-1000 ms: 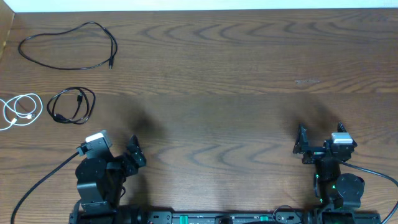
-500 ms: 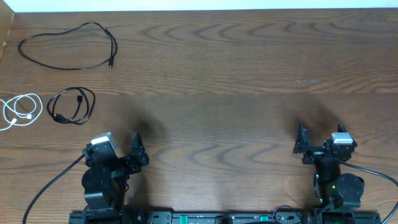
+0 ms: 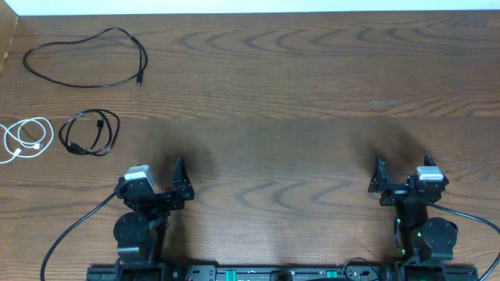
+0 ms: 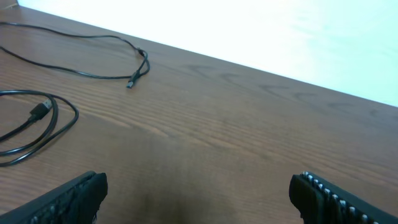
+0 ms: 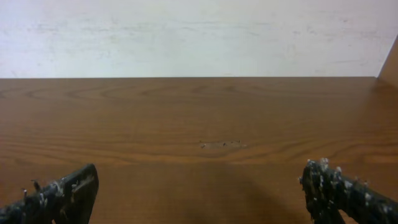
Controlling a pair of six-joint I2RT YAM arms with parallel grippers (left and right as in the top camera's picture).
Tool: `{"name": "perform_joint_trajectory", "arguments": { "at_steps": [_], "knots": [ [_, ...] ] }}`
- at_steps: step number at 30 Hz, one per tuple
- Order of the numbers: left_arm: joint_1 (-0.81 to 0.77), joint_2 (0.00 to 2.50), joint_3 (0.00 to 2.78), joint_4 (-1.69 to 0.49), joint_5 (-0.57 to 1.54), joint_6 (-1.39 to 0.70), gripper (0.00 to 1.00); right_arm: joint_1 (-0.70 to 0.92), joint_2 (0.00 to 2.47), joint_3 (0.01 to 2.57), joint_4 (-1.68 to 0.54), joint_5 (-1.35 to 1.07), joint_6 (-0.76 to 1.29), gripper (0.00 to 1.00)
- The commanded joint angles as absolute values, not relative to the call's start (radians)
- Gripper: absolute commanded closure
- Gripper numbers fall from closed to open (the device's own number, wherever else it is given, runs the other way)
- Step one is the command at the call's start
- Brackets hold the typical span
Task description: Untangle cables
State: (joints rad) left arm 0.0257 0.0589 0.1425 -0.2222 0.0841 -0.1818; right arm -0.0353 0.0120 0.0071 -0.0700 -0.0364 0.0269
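Note:
Three cables lie apart at the table's far left in the overhead view. A long black cable (image 3: pixel 86 58) forms a wide loop, a second black cable (image 3: pixel 90 131) is coiled, and a white cable (image 3: pixel 23 139) is coiled by the edge. My left gripper (image 3: pixel 156 176) stands open near the front edge, well short of them. In the left wrist view it (image 4: pixel 199 193) holds nothing, with the long cable's plug (image 4: pixel 130 83) and the coiled black cable (image 4: pixel 40 111) ahead to the left. My right gripper (image 3: pixel 403 165) is open at the front right, (image 5: pixel 199 193) over bare wood.
A pale wall runs behind the table's far edge (image 3: pixel 250 11). A raised wooden side (image 3: pixel 8 39) borders the left end. A thick black arm wire (image 3: pixel 70 226) trails from the left gripper's wrist camera. A small scuff (image 5: pixel 221 144) marks the wood ahead of the right gripper.
The left arm has shifted to the right and turned so that its gripper points straight up the table. The right arm and the cables have not moved.

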Motion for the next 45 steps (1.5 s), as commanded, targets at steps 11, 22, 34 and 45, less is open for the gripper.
{"name": "perform_joint_trajectory", "arguments": {
  "at_steps": [11, 22, 34, 45],
  "knots": [
    [-0.006, 0.001, 0.100, -0.171, 0.084, -0.123, 0.02, -0.039, 0.006, 0.006, -0.075, -0.029, 0.040, 0.01],
    [-0.020, 0.001, 0.039, -0.018, 0.026, -0.124, 0.02, -0.039, 0.006, 0.006, -0.075, -0.029, 0.040, 0.01],
    [-0.020, 0.001, 0.004, 0.033, 0.025, -0.108, 0.02, -0.039, 0.006, 0.006, -0.075, -0.029, 0.040, 0.01],
    [-0.020, 0.001, 0.004, -0.072, 0.014, -0.053, 0.02, -0.039, 0.006, 0.006, -0.075, -0.029, 0.040, 0.01]
  ]
}}
